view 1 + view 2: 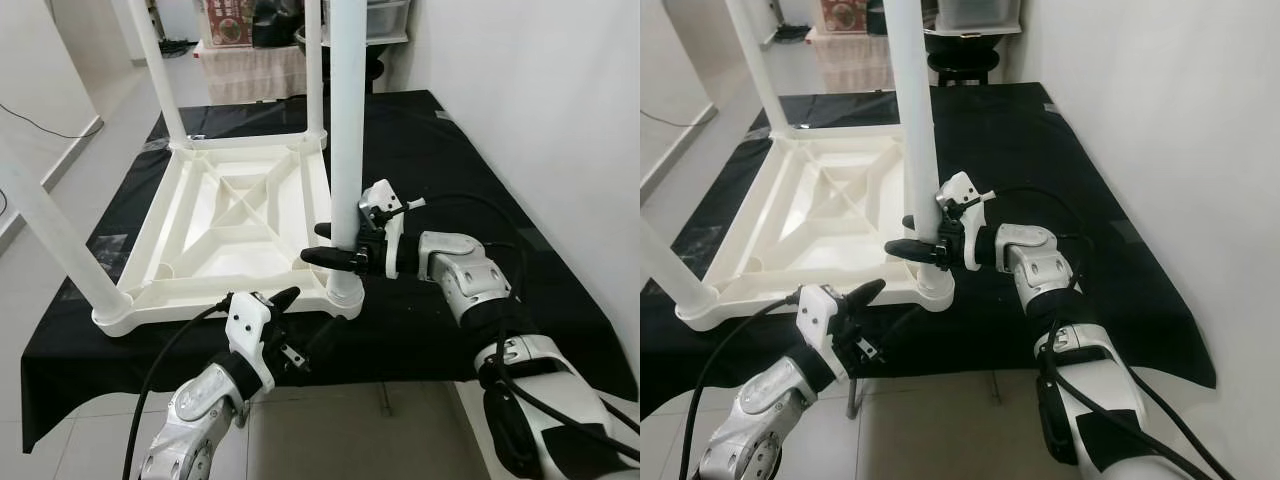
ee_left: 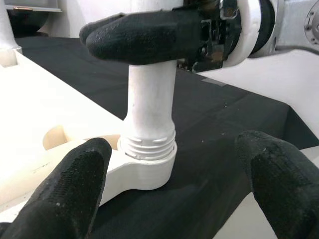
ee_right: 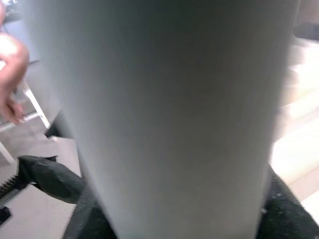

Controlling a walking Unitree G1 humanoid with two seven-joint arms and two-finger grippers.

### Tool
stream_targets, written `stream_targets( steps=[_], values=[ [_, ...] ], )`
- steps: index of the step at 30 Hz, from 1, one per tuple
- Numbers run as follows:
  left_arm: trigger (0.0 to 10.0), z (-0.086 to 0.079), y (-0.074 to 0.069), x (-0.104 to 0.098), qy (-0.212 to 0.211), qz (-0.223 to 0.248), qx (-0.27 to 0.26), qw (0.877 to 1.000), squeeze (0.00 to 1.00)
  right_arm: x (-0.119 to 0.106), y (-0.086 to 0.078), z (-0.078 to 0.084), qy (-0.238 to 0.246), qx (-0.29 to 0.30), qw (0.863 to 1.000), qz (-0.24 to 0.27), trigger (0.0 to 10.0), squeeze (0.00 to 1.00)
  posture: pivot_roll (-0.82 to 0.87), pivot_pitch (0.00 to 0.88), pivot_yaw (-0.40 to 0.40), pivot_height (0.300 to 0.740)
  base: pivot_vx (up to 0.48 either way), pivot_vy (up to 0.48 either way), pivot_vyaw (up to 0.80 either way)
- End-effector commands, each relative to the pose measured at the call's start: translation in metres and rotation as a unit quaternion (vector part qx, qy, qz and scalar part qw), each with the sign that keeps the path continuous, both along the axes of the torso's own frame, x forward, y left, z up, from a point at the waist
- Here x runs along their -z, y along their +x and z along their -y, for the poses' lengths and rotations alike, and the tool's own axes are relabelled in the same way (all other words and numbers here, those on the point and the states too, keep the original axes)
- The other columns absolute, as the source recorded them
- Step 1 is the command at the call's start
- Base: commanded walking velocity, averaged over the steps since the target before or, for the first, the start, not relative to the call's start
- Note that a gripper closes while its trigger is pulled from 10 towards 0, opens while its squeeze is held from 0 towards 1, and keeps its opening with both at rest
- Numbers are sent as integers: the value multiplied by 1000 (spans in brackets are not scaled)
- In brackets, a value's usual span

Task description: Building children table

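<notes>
Tabletop (image 1: 240,215) lying upside down on black cloth (image 1: 450,170) | our right gripper (image 1: 335,246) clamping near-corner leg (image 1: 347,130) | left gripper (image 2: 174,184) spread open, seemingly hovering just before socket (image 2: 144,167).

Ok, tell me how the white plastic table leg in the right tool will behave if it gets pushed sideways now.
The white plastic table leg looks like a stiff tube, so it probably won't bend. Threads still show above the corner socket, so it may wobble. The upturned white plastic tabletop looks light and could slide on the black cloth. The right tool clamps low, so leverage seems limited.
</notes>
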State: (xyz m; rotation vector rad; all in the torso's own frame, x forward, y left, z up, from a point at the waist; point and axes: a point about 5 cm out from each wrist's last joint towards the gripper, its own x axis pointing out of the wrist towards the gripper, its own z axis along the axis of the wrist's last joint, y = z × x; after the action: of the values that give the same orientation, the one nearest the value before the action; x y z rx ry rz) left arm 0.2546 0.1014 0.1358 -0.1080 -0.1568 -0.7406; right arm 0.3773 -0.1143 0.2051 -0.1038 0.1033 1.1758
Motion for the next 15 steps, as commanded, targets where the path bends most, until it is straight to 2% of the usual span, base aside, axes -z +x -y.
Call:
stream_targets(
  steps=[1,6,8,9,10,12,13,15],
  values=[
    [10000,1,-2,3,2,-5,-2,1000,0,5,-2,-4,-9,-34,999,-18,0,0,29,87,2,740,0,0,0],
    [10000,1,-2,3,0,-6,-2,1000,0,10,0,3,-17,-13,1000,-18,0,0,24,81,2,740,0,0,0],
    [10000,1,-3,4,0,-7,-2,1000,0,17,2,10,-24,37,999,-14,0,0,24,79,-2,740,0,0,0],
    [10000,1,-3,4,0,-7,-2,1000,0,17,2,10,-24,37,999,-14,0,0,24,79,-2,740,0,0,0],
    [10000,1,-3,4,0,-6,-2,1000,0,30,2,16,-35,95,995,-18,0,0,28,83,-5,740,0,0,0],
    [10000,1,-3,4,0,-6,-2,1000,0,30,2,16,-35,95,995,-18,0,0,28,83,-5,740,0,0,0],
    [10000,0,-4,4,1,-6,-3,1000,0,48,-2,20,-42,203,978,-11,0,0,29,91,-26,740,0,0,0],
    [10000,0,-4,4,1,-6,-3,1000,0,48,-2,20,-42,203,978,-11,0,0,29,91,-26,740,0,0,0]
  ],
)
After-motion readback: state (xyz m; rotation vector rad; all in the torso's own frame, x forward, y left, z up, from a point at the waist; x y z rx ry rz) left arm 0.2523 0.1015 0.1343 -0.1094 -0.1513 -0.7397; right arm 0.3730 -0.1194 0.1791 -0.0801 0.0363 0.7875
